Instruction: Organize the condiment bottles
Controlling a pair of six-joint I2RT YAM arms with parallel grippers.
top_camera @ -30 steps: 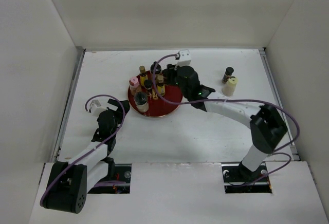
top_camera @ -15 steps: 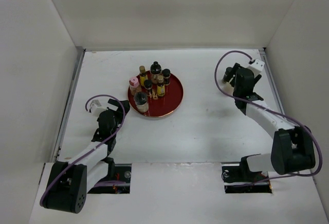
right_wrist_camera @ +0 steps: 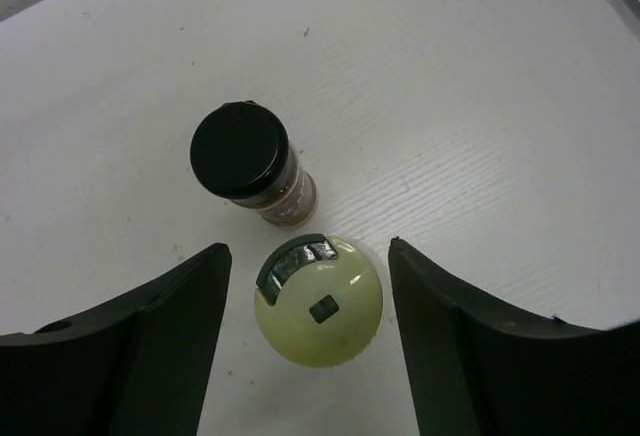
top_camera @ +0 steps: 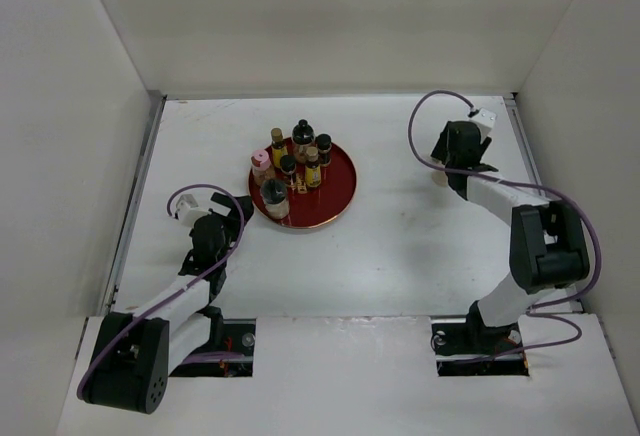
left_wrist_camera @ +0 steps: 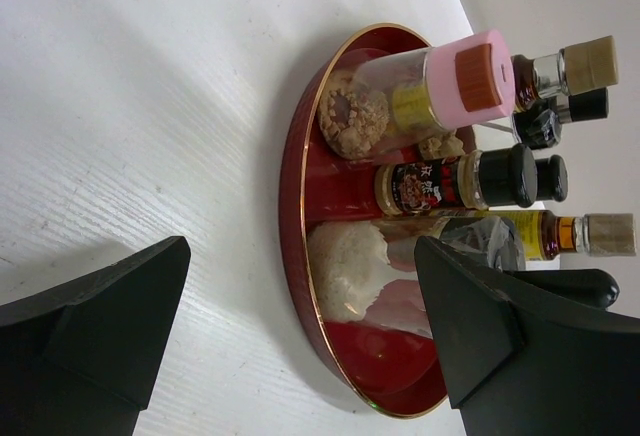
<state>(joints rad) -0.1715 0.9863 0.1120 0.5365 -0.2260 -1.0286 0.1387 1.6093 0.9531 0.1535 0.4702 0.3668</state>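
Observation:
Several condiment bottles (top_camera: 290, 166) stand on the round red tray (top_camera: 335, 194), among them a pink-capped jar (top_camera: 261, 163). The left wrist view shows the same pink-capped jar (left_wrist_camera: 440, 91) and the dark black-capped bottles (left_wrist_camera: 480, 178) on the tray (left_wrist_camera: 300, 196). My left gripper (top_camera: 226, 214) is open just left of the tray, holding nothing. At the back right, my right gripper (top_camera: 452, 168) hangs open over two more bottles and hides them from above. In its wrist view a pale yellow-capped bottle (right_wrist_camera: 318, 301) stands between its fingers (right_wrist_camera: 150, 346), apart from both. A black-capped amber bottle (right_wrist_camera: 240, 151) stands just beyond.
White walls close in the table on three sides. A metal strip (top_camera: 140, 186) runs along the left edge and another along the right edge (top_camera: 525, 156). A purple cable (top_camera: 420, 126) loops up from the right wrist.
My right arm has swung from the tray across to the back right and now sits over the two bottles there. The left arm has not moved.

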